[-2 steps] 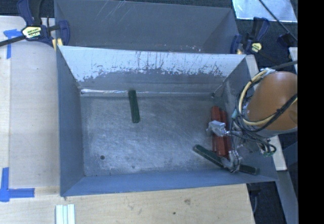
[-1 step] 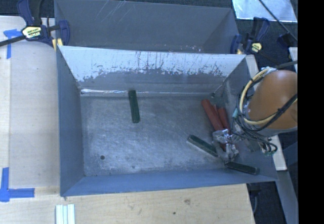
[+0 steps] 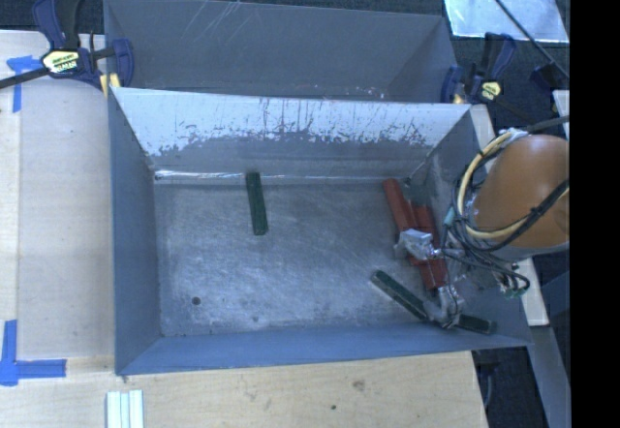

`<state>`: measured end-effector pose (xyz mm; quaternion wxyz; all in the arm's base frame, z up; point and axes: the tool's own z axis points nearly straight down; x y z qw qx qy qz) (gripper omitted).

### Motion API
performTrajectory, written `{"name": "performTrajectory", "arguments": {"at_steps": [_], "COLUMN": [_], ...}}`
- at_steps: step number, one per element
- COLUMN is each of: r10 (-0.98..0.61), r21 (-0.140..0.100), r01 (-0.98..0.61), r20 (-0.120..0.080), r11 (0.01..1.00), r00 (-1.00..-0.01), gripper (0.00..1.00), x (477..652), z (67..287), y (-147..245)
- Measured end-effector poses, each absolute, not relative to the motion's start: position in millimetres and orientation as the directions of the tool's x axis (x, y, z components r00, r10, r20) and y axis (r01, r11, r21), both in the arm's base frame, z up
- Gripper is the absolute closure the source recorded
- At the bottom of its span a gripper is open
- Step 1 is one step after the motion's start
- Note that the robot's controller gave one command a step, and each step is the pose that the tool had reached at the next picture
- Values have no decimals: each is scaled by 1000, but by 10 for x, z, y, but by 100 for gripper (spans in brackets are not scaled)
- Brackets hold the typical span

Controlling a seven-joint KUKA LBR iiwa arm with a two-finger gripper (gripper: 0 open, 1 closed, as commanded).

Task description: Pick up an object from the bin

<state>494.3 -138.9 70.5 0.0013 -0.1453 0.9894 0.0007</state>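
Hanging low at the right end of the grey bin point(image 3: 291, 126), the hand point(image 3: 441, 283) sits over a small cluster of bars close to the right wall. Whether it is spread or pressed together cannot be told, since its own metal parts and a tangle of cables point(image 3: 484, 244) cover that spot. Beneath it lie two red bars point(image 3: 399, 208), side by side, running from near the back wall towards the front, their near ends hidden under the hand. Just in front of them a dark green bar point(image 3: 395, 289) lies flat and slantwise, its right end passing under the hand. A short dark piece point(image 3: 476, 324) rests in the front right corner, hard by the wall. These crowd one another, hemmed in by the sloping right wall. Behind the hand bulks the arm's orange cover point(image 3: 518, 189). Well apart, near the back wall left of centre, a lone green stick point(image 3: 256, 204) lies alone on bare floor, and a small dark speck point(image 3: 197, 300) marks the floor front left.
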Motion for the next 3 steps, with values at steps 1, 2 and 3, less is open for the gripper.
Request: {"name": "performTrajectory", "arguments": {"at_steps": [1, 2, 3], "r10": [32, 30, 30], "r21": [3, 3, 2], "r01": [32, 30, 30], "r20": [2, -3, 1], "r11": [999, 1000, 1000], "r00": [-999, -1000, -1000], "gripper": [0, 100, 0], "x": [5113, 5130, 5117], "z": [697, 718, 698], "y": [-1299, -1293, -1301]}}
